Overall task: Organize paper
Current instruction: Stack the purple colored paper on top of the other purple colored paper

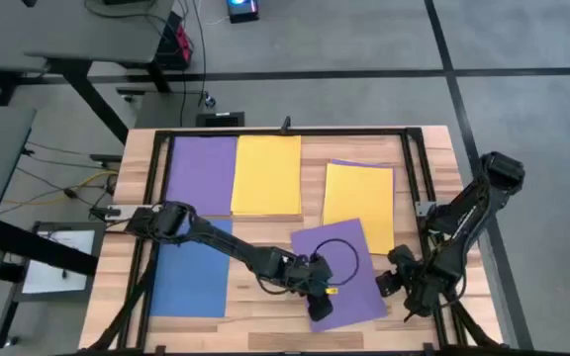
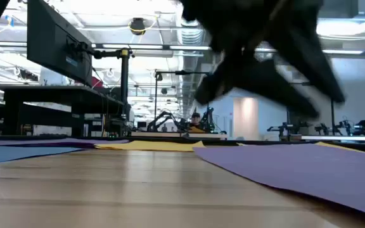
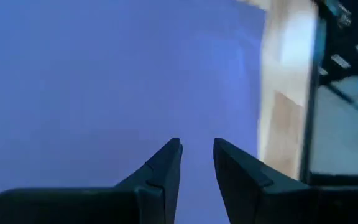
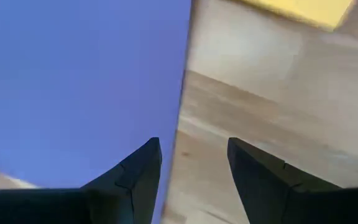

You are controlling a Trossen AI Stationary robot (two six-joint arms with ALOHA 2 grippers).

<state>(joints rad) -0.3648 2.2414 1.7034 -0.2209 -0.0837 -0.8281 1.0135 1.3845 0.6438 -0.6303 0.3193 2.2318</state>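
Wood table point(image 1: 433, 148) carries sorted sheets. We see left gripper point(image 3: 197, 163) slightly open, empty, over skewed purple sheet point(image 1: 349, 262); right gripper point(image 4: 192, 163) open, empty, at its edge. Risk: sheet buckles if pushed unevenly.

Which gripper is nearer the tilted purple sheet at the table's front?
Left. The left gripper hangs directly over the tilted purple sheet, fingers slightly apart. The right gripper sits open at that sheet's right edge, mostly over bare wood.
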